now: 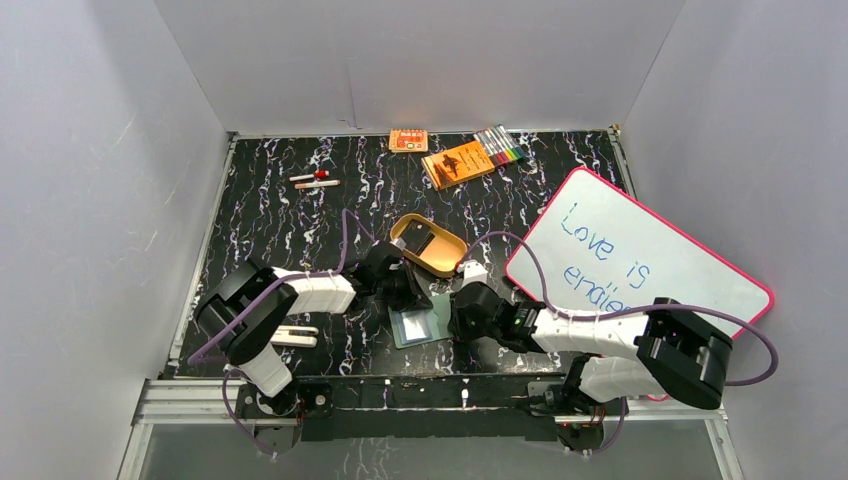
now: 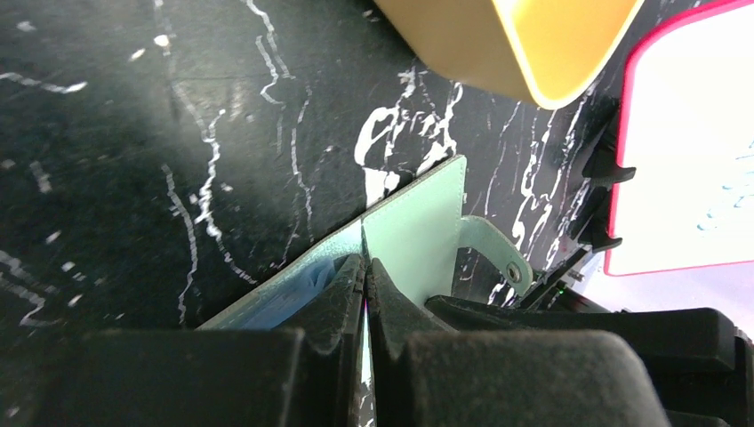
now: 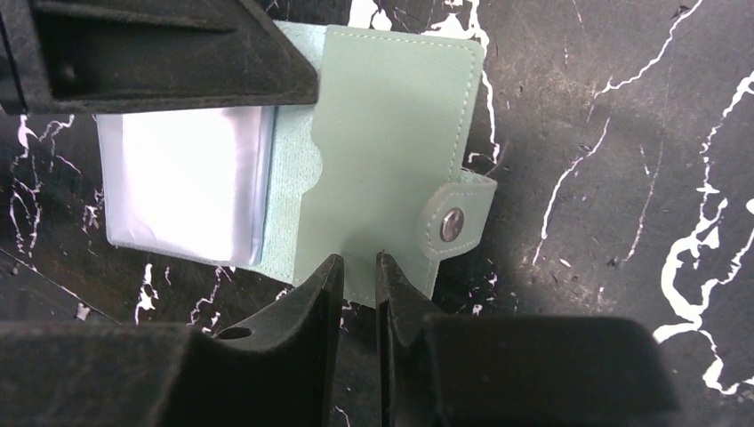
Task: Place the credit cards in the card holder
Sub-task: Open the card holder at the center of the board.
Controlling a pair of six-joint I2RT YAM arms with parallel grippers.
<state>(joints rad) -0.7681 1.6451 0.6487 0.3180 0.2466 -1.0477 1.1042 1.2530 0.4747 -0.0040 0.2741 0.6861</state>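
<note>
- Left gripper (image 2: 366, 267) is reaching low across the table, resting shut on the card holder (image 3: 391, 133) at its fold.
- Right gripper (image 3: 359, 265) is stooping opposite, fingers slightly apart, straddling the card holder's edge.

Top view: bright, even light, sharp, only soft shadows. R wrist: hard glare whites out clear pocket (image 3: 187, 178) of card holder (image 3: 391, 133); right claw (image 3: 360, 276) near lens, dark, blurry. L wrist: whiteboard (image 2: 693, 133) blown out, desk (image 2: 133, 196) dim, left claw (image 2: 366, 271) out of focus.

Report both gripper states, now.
Left gripper: closed, empty, on top of the card holder.
Right gripper: nearly closed at the holder's edge; grip cannot be told.
</note>
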